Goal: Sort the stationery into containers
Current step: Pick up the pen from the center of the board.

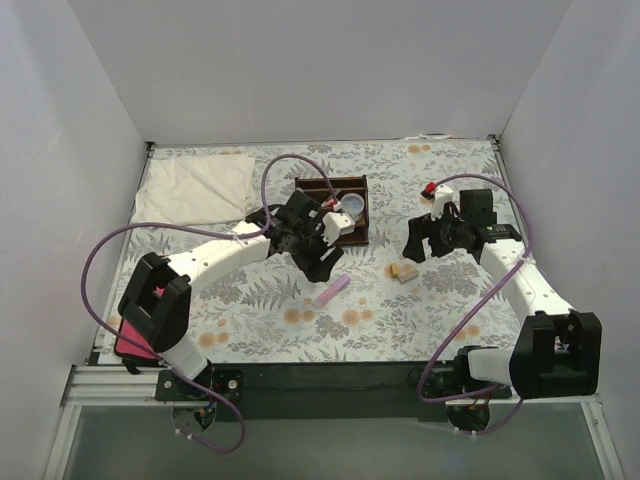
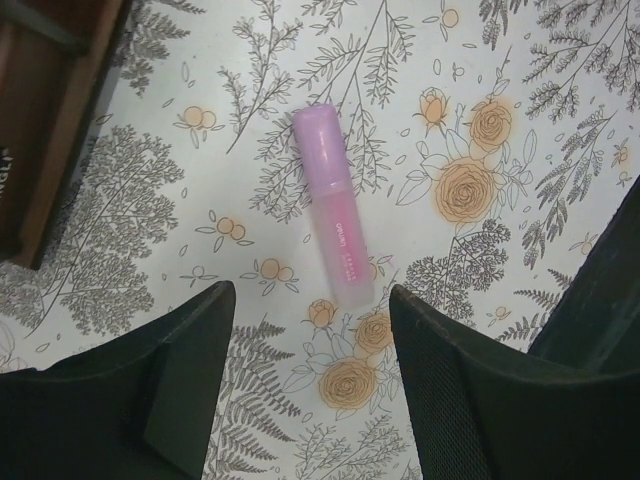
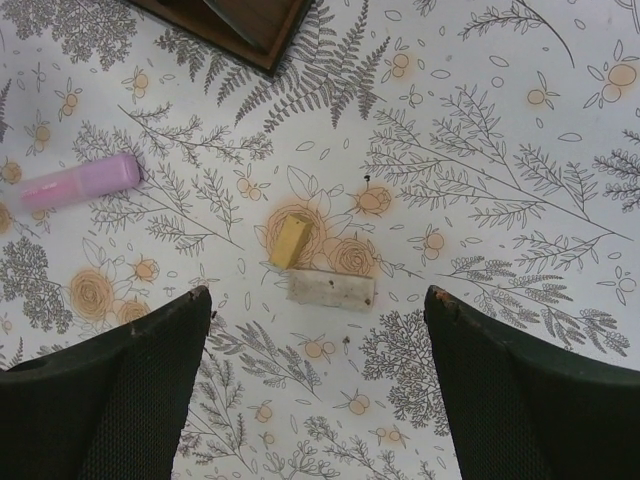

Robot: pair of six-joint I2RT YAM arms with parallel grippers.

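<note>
The dark brown organiser (image 1: 352, 186) stands at the table's middle back, with a bluish round cup (image 1: 353, 206) in it. A pale pink marker (image 1: 331, 291) lies on the floral cloth in front of it. In the left wrist view the marker (image 2: 332, 203) lies just beyond my open, empty left gripper (image 2: 310, 300). A tan block (image 3: 289, 240) and a whitish block (image 3: 331, 288) lie together just ahead of my open, empty right gripper (image 3: 318, 300). In the top view they (image 1: 403, 271) sit left of the right gripper (image 1: 421, 246). One pen shows, the pink marker.
A white folded cloth (image 1: 195, 187) lies at the back left. A flat magenta object (image 1: 132, 342) lies at the front left edge, partly under the left arm. A corner of the organiser (image 2: 50, 110) shows at the left wrist view's left edge. White walls enclose the table.
</note>
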